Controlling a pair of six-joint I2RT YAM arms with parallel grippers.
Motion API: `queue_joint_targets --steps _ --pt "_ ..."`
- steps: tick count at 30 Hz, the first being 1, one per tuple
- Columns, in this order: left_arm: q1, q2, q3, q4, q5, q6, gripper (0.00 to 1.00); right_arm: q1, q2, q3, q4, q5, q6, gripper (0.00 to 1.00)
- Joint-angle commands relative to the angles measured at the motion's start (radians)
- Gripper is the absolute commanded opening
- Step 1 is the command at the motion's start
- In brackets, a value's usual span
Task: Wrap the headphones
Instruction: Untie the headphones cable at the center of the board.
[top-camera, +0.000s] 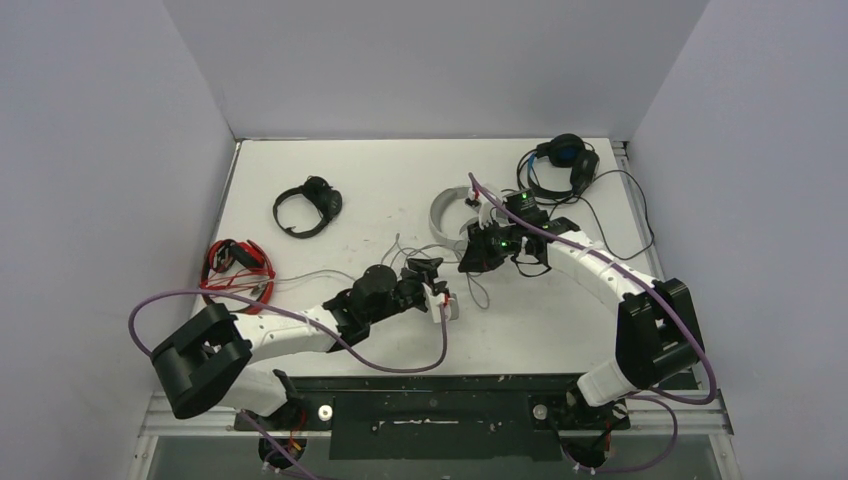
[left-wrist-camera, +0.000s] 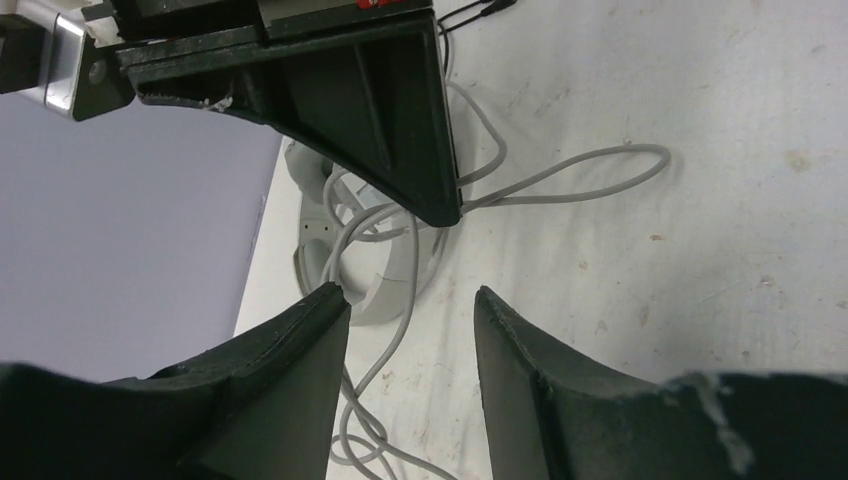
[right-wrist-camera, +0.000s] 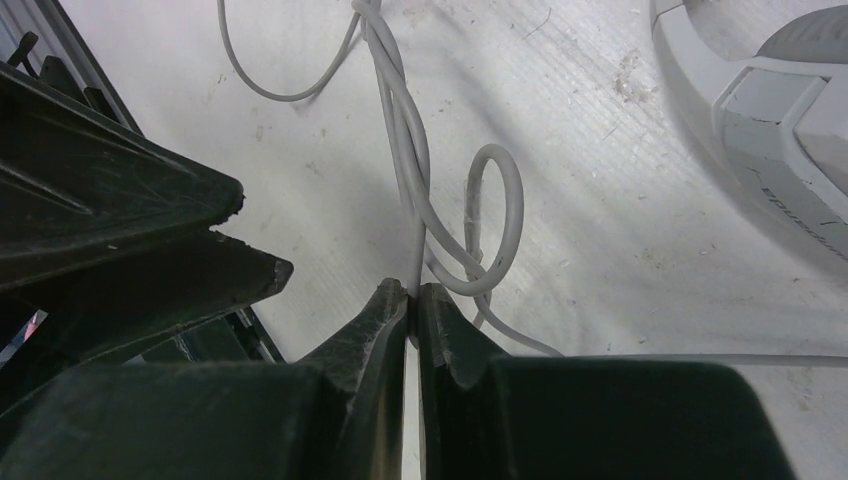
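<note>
Here, right tool (right-wrist-camera: 413, 300) pinches grey cable (right-wrist-camera: 400, 130); lettering on white-grey headset (right-wrist-camera: 780, 150) unreadable.

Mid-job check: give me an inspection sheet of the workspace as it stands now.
Surface: white table, scuffed and marked.
Job's things: white-grey over-ear headset at centre; red-and-black headset at left edge; small all-black headset far left; black-and-blue headset in far right corner.
Clutter: nothing seen.
Grippers: left gripper open; right gripper shut on thin grey cable.
Cables: grey cable lies in loose loops, unwrapped; purple arm leads trail from both arms.
Surroundings: plain pale walls on three sides.
</note>
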Motion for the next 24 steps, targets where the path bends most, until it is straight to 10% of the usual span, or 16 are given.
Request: queue_joint_targets --steps 1,24 --pt "0.021 0.002 0.006 0.081 0.107 -0.004 0.46 -0.009 -0.009 0.039 0.019 -0.043 -0.011 0.0" --pt "0.108 0.217 0.102 0.14 0.168 -0.011 0.47 -0.018 0.004 0.043 0.037 -0.087 -0.003 0.0"
